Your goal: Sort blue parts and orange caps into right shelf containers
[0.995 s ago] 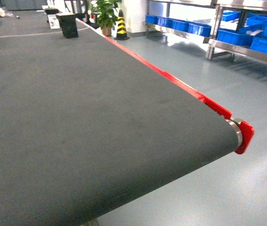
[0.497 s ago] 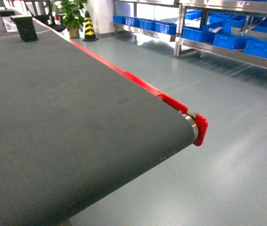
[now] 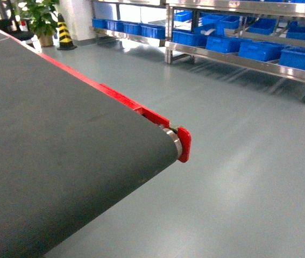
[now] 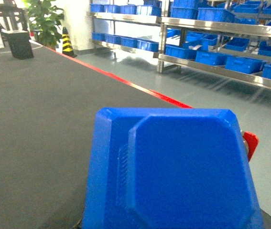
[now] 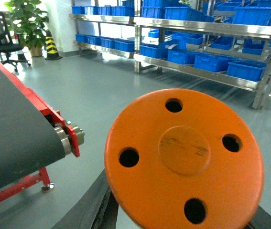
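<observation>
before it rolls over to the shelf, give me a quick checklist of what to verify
1. Blue part at the left claw: fills the left wrist view, so likely held; ok.
2. Orange cap at the right claw: fills the right wrist view, likely held; ok.
3. Claw fingers' grip on either piece: hidden behind the pieces; cannot tell.
4. Floor toward the right shelf: no obstacle seen; ok.
5. Containers on the shelf, open tops showing; ok.
6. Red belt end bracket beside the path: near, clearance cannot tell.
</observation>
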